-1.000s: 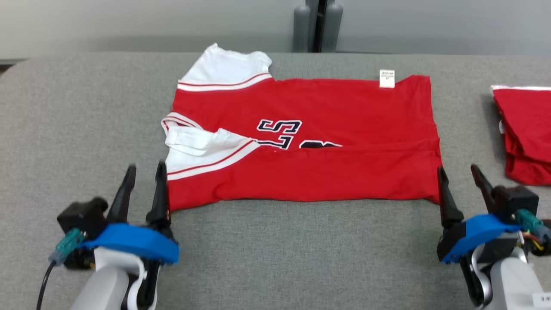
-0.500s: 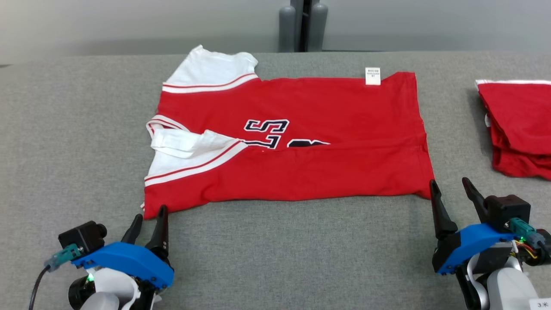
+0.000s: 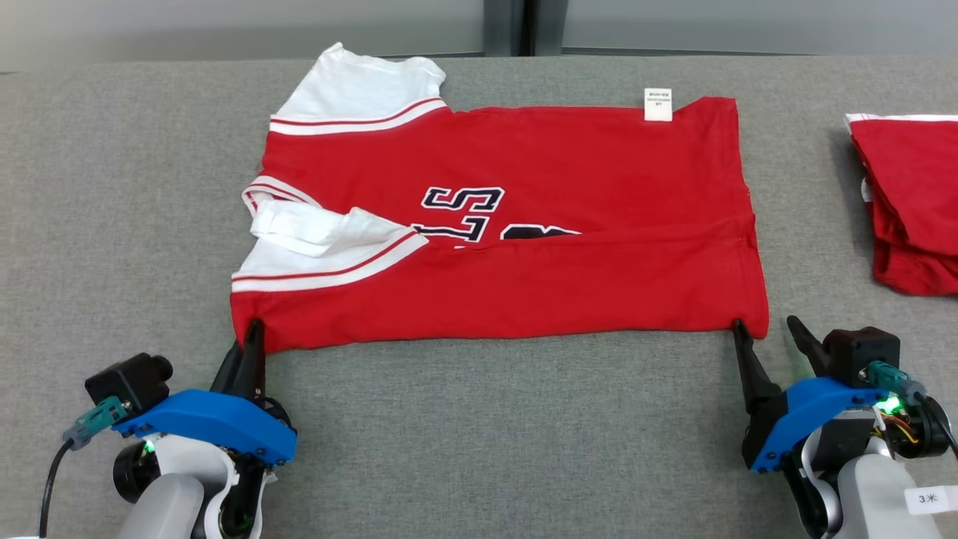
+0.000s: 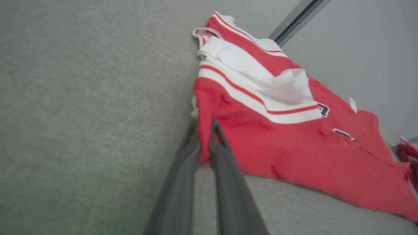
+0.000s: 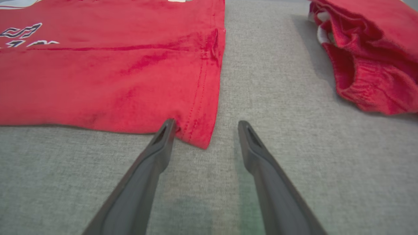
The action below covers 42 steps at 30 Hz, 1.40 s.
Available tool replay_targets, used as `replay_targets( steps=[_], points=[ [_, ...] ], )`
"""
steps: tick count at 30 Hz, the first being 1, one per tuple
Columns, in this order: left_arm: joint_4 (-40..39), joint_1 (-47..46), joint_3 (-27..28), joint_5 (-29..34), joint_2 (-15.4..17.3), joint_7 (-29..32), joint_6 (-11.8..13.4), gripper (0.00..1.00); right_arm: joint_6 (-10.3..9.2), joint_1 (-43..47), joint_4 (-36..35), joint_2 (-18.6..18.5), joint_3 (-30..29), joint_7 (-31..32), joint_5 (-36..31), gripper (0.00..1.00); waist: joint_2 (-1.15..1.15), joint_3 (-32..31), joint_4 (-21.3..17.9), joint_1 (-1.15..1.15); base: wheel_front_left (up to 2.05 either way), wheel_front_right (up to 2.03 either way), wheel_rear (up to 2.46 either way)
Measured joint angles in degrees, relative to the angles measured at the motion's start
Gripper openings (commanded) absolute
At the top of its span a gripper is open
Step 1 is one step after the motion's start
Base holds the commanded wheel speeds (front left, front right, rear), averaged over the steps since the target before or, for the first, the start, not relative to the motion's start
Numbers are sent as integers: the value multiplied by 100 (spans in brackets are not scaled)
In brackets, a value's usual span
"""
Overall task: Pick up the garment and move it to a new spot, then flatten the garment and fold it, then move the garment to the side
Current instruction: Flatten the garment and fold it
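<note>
Low, left end effector (image 3: 251, 331) pinches garment (image 3: 524, 262) corner.

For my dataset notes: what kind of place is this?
Probably a robot laboratory or test room, not a home: a wide table covered in grey felt-like cloth, a bare grey wall behind it, and a second folded red garment set aside at the right.

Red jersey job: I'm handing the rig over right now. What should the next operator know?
Left end effector: shut on the jersey's near left corner.
Right end effector: open, straddling the near right corner, not gripping.
Jersey lies spread on the grey table, near edge folded over the lettering; another red garment sits at right.
To do: close the right, likely finish folding, move it aside.
</note>
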Motion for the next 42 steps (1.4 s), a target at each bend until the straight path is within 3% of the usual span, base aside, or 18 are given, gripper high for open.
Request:
replay_targets(
  steps=[6,7,8,9,10,11,21,27,33,38,42],
  points=[
    [-308,-37,-57,213,56,-176,-12,0,0,-271,398,-1,-29,63,160,100,0,-21,100,0,0,0,0],
    [-348,-40,-76,240,65,-196,-5,0,0,-322,516,-1,-4,132,175,85,0,-28,112,0,0,0,0],
    [-391,-47,-96,269,71,-205,13,0,0,-365,598,-1,31,182,171,49,0,-35,124,0,0,0,0],
    [-431,-49,-116,304,82,-232,19,0,-1,-417,667,-8,62,209,166,37,0,-43,136,0,0,0,0],
    [-471,-54,-134,334,87,-252,31,0,-1,-460,715,-13,82,211,186,14,0,-51,149,0,0,0,0],
    [-508,-55,-153,366,92,-261,35,0,-1,-486,753,-14,101,208,257,0,0,-60,157,0,0,0,0],
    [-1110,102,-241,536,305,-250,114,0,0,-481,570,3,-11,-82,474,0,0,-400,118,0,0,0,0],
    [-2439,659,-314,644,609,8,341,0,0,98,-392,3,-88,174,556,0,0,-714,61,0,0,0,0],
    [-3388,1601,-366,699,972,412,804,0,1,1126,-1463,4,63,799,450,0,0,-861,-21,0,0,0,0],
    [-3535,2461,-297,502,1011,432,1084,0,1,1893,-2050,1,49,1134,556,0,0,-811,-61,0,0,0,0],
    [-3309,2780,-246,294,891,357,1122,0,1,2195,-2120,2,22,1211,646,0,0,-741,-72,0,0,0,0]
  ],
)
